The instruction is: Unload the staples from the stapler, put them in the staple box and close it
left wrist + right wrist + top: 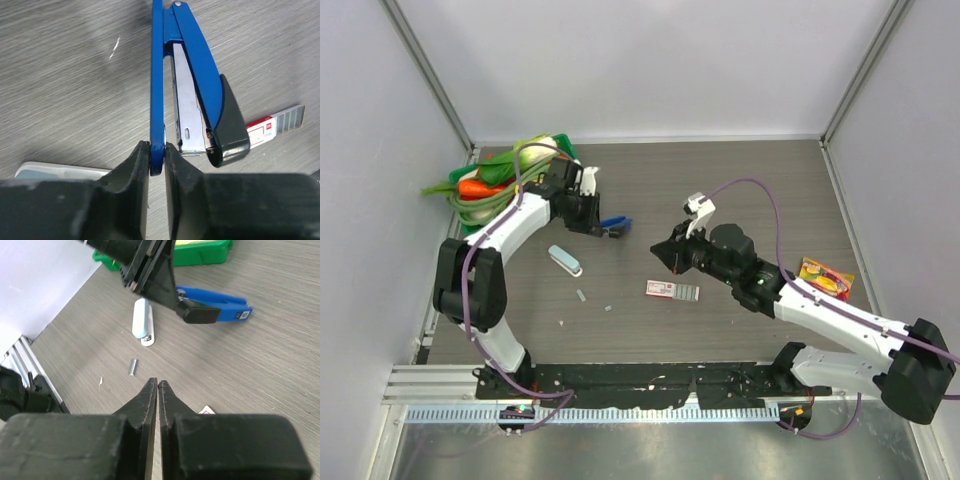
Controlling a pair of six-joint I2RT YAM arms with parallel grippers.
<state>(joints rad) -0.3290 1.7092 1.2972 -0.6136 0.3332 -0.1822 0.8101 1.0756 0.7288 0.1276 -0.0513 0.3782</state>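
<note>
From above, the stapler [616, 226] is just left of the table's centre. In the left wrist view, your left end effector [157, 150] grasps only its thin blue edge, so it may twist out. In the right wrist view, the right end effector [157, 386] is clenched and empty; open it before you reach.

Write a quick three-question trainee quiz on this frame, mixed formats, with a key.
1. True or false: the right gripper is holding the stapler.
2. Which gripper is clamped on one blue arm of the splayed-open stapler? A) left gripper B) right gripper C) neither
3. Fill in: the basket at the far side of the table, beyond the stapler, is ___ in colour.

Key: 1 false, its fingers are shut on nothing; 2 A; 3 green.
</note>
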